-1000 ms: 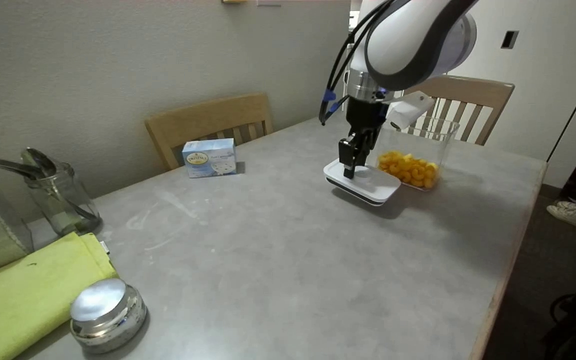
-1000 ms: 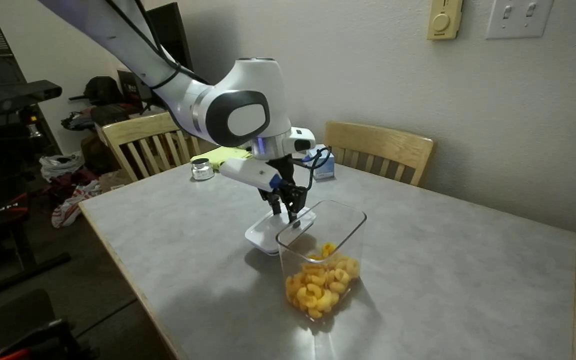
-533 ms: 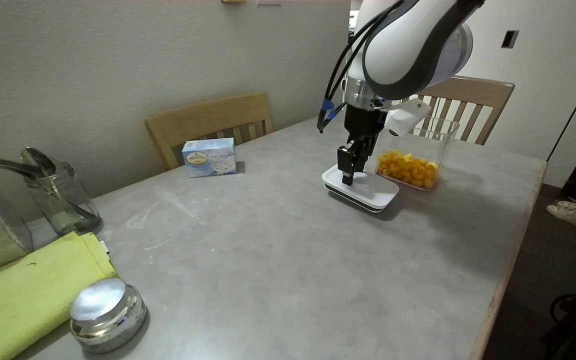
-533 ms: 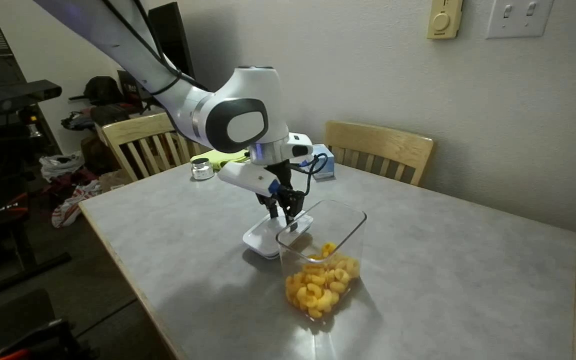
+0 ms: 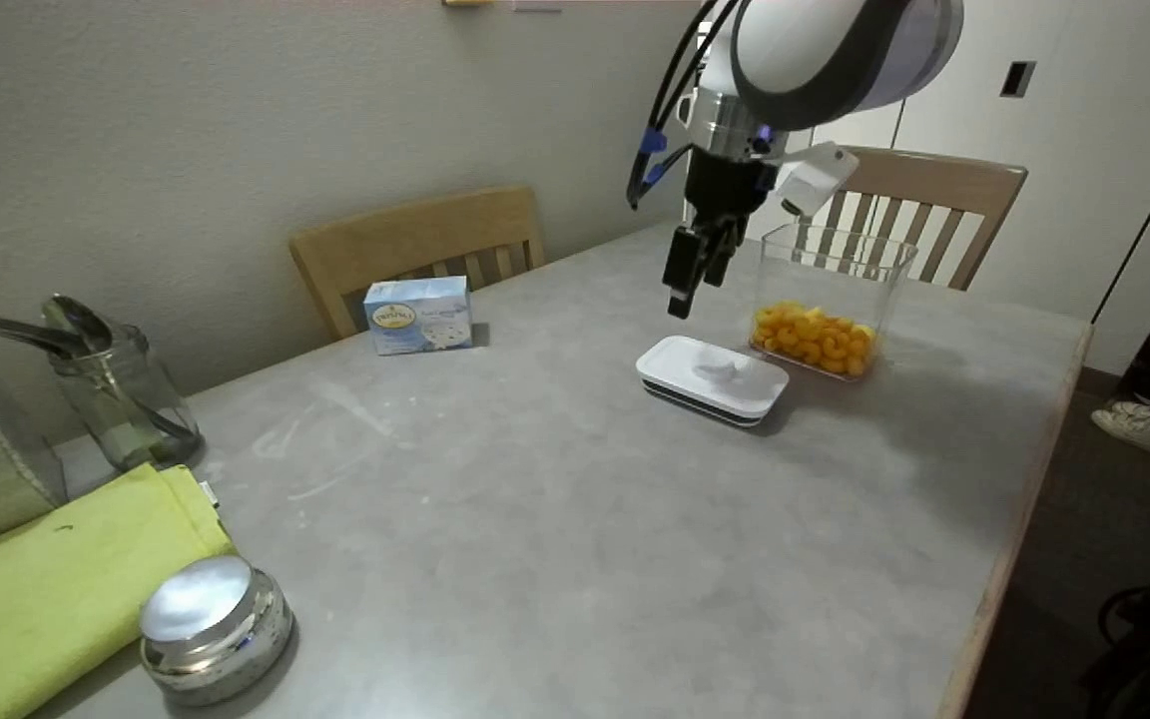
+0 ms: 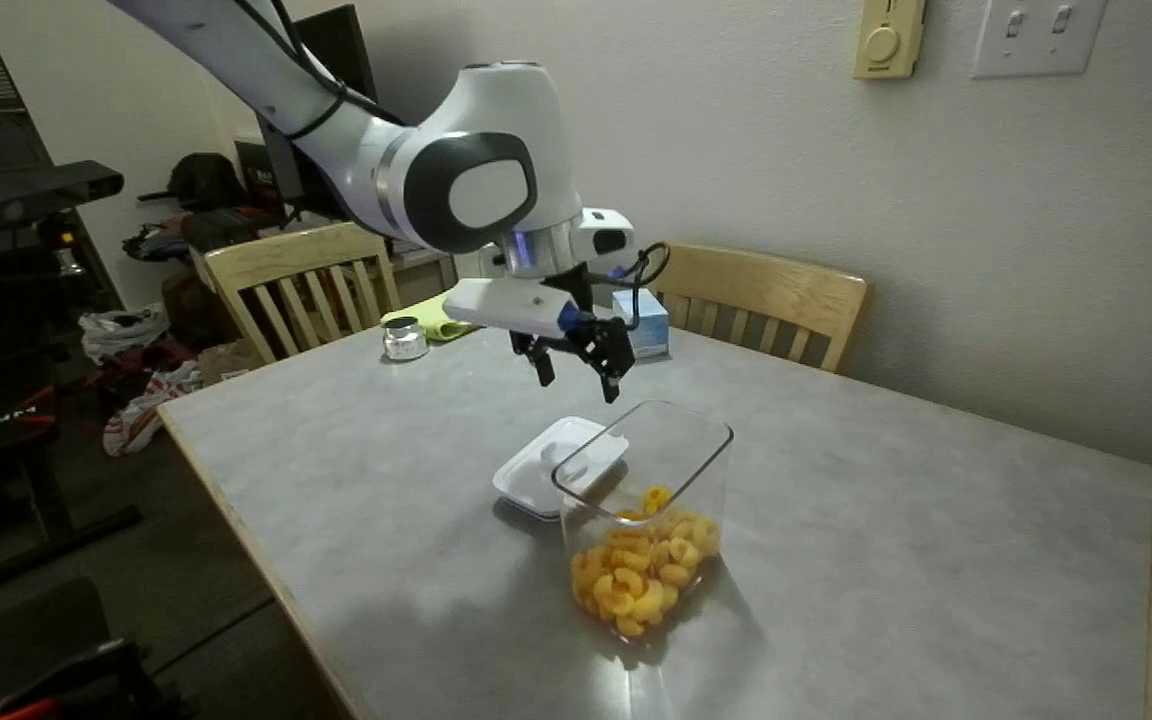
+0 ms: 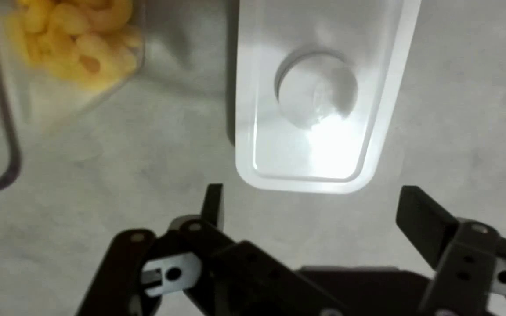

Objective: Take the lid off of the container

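Note:
The white lid (image 5: pixel 670 366), with a round knob in its middle, lies on the table beside the container and apart from it. The clear container (image 6: pixel 725 448) stands upright with its top uncovered and yellow-orange pieces low inside. Above the lid hangs my gripper (image 6: pixel 578 387), its fingers spread wide with nothing between them. In the wrist view the lid (image 7: pixel 279 151) is just beyond the fingertips of the gripper (image 7: pixel 312 197), touching neither. The container's rim (image 7: pixel 15 162) shows at the left edge of that view, partly cut off.
A blue-and-white box (image 5: pixel 420 316) stands near the wall side of the table. Farther along are a shiny metal jar (image 5: pixel 216 629), a yellow cloth (image 5: pixel 66 589) and a glass jar (image 5: pixel 126 399) with utensils. Wooden chairs (image 6: pixel 756 300) stand against the table's edges.
A second ago the gripper was on the lid's knob, with the lid tilted. The lid came down onto the table, then the gripper let go, spread its fingers and rose. The container stayed put.

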`<control>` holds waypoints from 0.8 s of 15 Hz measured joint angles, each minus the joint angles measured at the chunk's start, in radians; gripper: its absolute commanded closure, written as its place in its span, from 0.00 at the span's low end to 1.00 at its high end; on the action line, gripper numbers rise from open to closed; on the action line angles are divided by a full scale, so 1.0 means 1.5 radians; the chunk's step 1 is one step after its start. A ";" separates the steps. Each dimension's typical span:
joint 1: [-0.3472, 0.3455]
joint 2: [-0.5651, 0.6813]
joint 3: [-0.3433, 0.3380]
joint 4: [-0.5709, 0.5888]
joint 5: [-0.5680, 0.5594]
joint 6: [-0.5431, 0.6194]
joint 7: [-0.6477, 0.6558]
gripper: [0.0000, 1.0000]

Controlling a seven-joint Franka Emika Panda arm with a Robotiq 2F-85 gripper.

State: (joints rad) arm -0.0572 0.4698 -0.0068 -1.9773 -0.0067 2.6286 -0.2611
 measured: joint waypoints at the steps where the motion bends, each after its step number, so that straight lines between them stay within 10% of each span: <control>1: -0.002 -0.018 0.000 -0.001 0.000 -0.003 -0.006 0.00; 12: -0.019 -0.148 -0.002 -0.005 0.000 -0.066 -0.018 0.00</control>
State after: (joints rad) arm -0.0859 0.2485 -0.0101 -1.9855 -0.0060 2.5293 -0.2881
